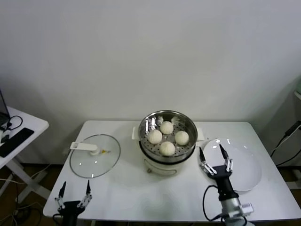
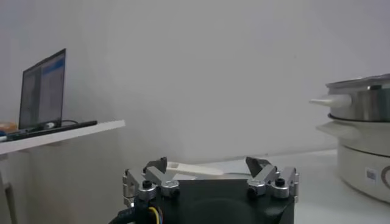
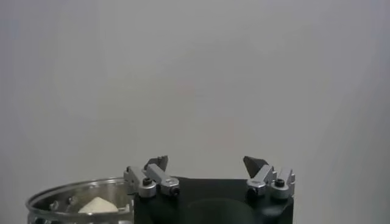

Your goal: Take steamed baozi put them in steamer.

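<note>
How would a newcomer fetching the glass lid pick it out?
Start at the steel steamer mid-table. To its left lies the lid, flat on the tabletop. Unlike the opaque white plate on the steamer's other side, it is see-through, with a white handle.

We see a steamer (image 1: 165, 123) of shiny, perforated stainless steel on a glossy white plastic base (image 1: 162, 167). The baozi (image 1: 166, 127) look smooth, matt dough. The lid (image 1: 95, 156) is clear glass, the plate (image 1: 244, 169) glossy white, the worktop (image 1: 141, 188) smooth matt white.
</note>
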`<state>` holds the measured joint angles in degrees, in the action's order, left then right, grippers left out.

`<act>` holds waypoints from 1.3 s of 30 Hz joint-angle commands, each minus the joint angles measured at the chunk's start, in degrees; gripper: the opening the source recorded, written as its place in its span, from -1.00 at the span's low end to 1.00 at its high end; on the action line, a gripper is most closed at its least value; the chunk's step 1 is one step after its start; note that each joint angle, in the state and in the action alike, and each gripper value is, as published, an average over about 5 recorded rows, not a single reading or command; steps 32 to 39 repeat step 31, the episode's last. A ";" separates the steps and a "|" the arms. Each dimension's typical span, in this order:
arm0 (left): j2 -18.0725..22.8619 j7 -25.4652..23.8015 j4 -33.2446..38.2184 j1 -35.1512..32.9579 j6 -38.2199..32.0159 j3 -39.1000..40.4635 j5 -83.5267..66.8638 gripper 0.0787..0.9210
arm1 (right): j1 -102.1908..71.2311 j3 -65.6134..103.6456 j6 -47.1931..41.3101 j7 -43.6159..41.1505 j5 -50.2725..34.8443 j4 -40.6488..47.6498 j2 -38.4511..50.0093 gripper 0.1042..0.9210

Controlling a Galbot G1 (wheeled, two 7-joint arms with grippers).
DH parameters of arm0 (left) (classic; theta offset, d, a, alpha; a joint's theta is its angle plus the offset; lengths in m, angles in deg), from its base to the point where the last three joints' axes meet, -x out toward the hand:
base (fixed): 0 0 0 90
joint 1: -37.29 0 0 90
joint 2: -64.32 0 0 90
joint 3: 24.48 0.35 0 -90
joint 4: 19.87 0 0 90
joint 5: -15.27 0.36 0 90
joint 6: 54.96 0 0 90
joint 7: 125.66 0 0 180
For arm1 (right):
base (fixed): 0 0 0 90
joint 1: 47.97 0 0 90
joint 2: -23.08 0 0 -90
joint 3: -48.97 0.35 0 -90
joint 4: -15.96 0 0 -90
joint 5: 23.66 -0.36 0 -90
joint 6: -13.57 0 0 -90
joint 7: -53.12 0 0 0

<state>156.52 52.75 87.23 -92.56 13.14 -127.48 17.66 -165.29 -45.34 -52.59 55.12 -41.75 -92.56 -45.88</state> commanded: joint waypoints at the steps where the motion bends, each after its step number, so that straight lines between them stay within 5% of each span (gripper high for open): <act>1: 2.80 0.01 0.39 -0.15 0.14 0.01 -0.11 0.77 | -9.80 4.23 10.70 -0.15 -0.61 1.24 -7.49 0.76; 39: 2.80 0.08 0.53 -0.09 0.15 0.10 0.20 0.77 | -9.32 3.82 10.67 0.01 -1.69 1.91 -7.78 0.76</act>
